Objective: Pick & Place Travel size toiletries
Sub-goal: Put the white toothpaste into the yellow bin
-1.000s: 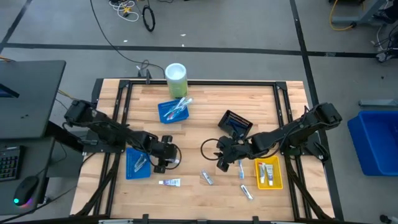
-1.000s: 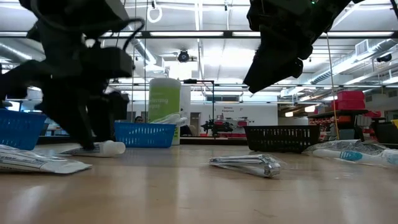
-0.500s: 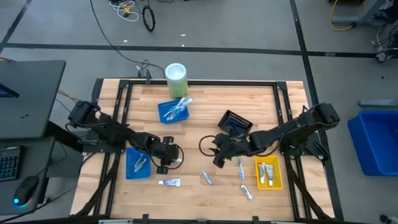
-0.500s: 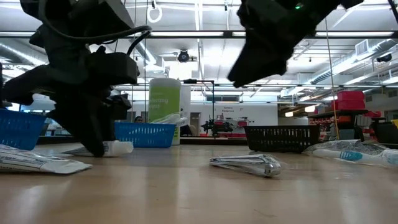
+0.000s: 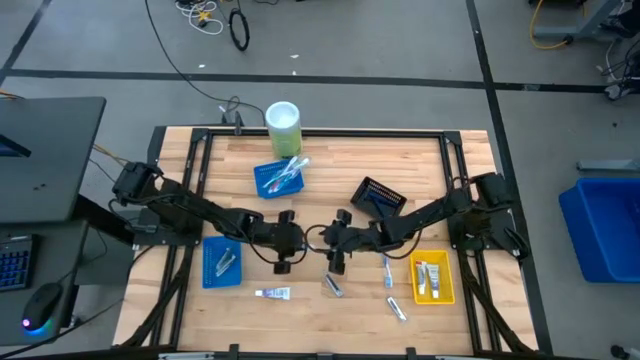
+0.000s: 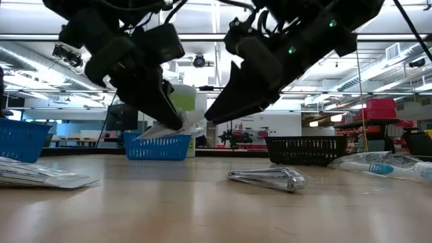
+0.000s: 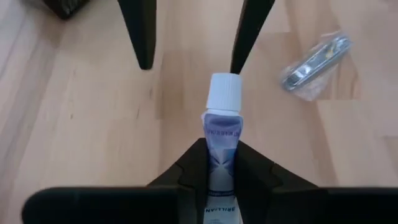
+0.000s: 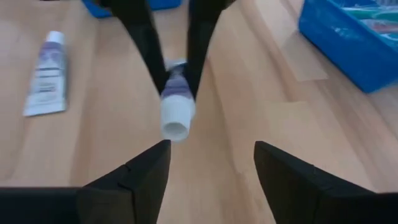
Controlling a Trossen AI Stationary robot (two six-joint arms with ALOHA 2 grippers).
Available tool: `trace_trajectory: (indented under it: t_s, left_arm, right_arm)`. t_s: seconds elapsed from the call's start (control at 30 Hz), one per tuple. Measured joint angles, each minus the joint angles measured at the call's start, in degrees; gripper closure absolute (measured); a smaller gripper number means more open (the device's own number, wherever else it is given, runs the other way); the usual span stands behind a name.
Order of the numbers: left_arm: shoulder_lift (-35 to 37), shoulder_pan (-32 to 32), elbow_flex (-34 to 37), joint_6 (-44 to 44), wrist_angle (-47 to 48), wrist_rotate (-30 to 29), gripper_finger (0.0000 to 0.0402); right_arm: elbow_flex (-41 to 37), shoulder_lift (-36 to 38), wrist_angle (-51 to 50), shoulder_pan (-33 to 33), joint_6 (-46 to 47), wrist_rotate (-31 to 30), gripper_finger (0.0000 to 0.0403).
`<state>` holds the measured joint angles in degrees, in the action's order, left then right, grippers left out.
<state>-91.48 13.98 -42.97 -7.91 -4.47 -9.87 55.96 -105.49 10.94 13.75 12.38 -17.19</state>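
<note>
My left gripper (image 7: pixel 221 152) is shut on a small white tube with blue print (image 7: pixel 221 127) and holds it above the middle of the table (image 5: pixel 300 240). Its white cap (image 8: pixel 176 119) points at my right gripper (image 8: pixel 211 149). That gripper stands open facing it, a short way off, and touches nothing (image 5: pixel 336 247). On the table lie another tube (image 5: pixel 272 293), a wrapped nail clipper, a toothbrush (image 5: pixel 388 268) and one more wrapped item (image 5: pixel 397 309). My left gripper pinches the tube's flat body (image 7: pixel 221 163) between its two fingers, behind the cap end. The tube lies along the fingers and its capped end sticks out past their tips toward the table's right. It is lifted clear of the table.
A yellow tray (image 5: pixel 447 280) with tubes stands at the near right and a blue tray (image 5: pixel 208 268) at the near left. A blue basket (image 5: pixel 262 180) holds toothbrushes and a black basket (image 5: pixel 384 190) sits mid-table. A green-and-white cylinder (image 5: pixel 283 120) stands at the far edge.
My left gripper has taken hold of the tube on the table, lifted it clear and carried it toward the table's right, to the middle. My right gripper has moved toward the table's left and now meets it there.
</note>
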Motion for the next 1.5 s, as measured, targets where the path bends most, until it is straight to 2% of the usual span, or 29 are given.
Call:
trace_trajectory:
  t_s: [0.27,0.67,1.17,1.5]
  left_arm:
    - [-0.02,-2.38,-1.19,0.01,-0.77,-0.07,0.0336]
    - [0.07,-3.10,-1.17,-0.36,-2.92,1.28,0.0336]
    - [0.07,-3.06,-1.17,-0.45,-2.38,1.40,0.0336]
    - [0.07,-3.08,-1.13,-2.44,-2.32,1.45,0.0333]
  right_arm:
    - [0.00,-0.26,2.19,-1.05,-2.01,4.42,0.0155]
    - [0.00,-0.26,3.22,-1.48,-3.03,4.33,0.0215]
    - [0.00,-0.26,3.17,-1.46,-4.46,4.29,0.0318]
    - [0.00,-0.26,3.05,-1.46,-4.50,4.31,0.0330]
